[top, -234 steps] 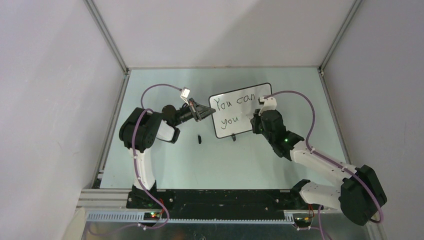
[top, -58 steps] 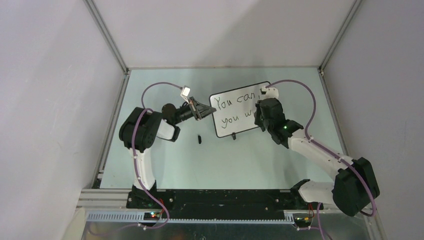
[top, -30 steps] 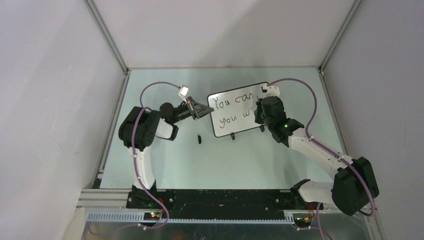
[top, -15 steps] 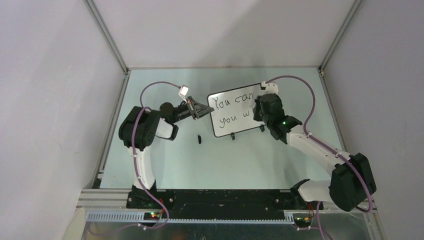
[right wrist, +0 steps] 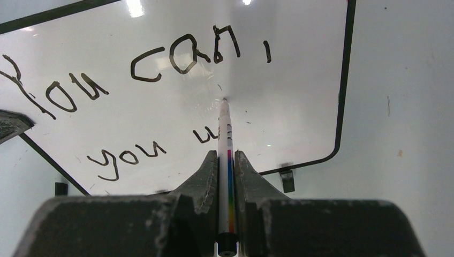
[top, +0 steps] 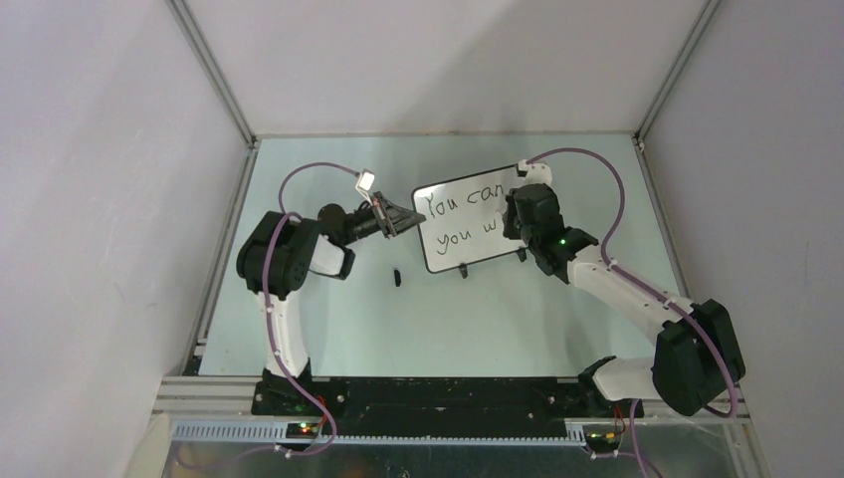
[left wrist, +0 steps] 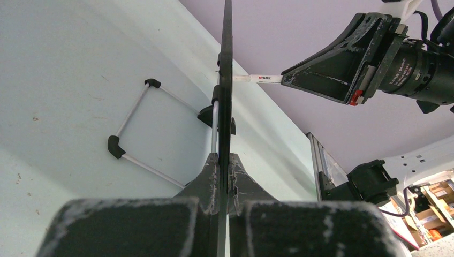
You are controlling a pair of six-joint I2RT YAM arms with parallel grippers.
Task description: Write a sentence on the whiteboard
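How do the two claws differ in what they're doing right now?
The left gripper pinches the edge of the whiteboard; the right gripper pinches a marker, tip at the board. The left sits at the board's left side, the right before its right half. Both are shut.

1. Whiteboard: glossy white face, thin black frame.
2. Sentence: black lettering in thin strokes.
3. Marker: white barrel with a lengthwise rainbow stripe and a black end.
4. Table: pale mint green.
5. Right arm: white links, black joints, purple cable.
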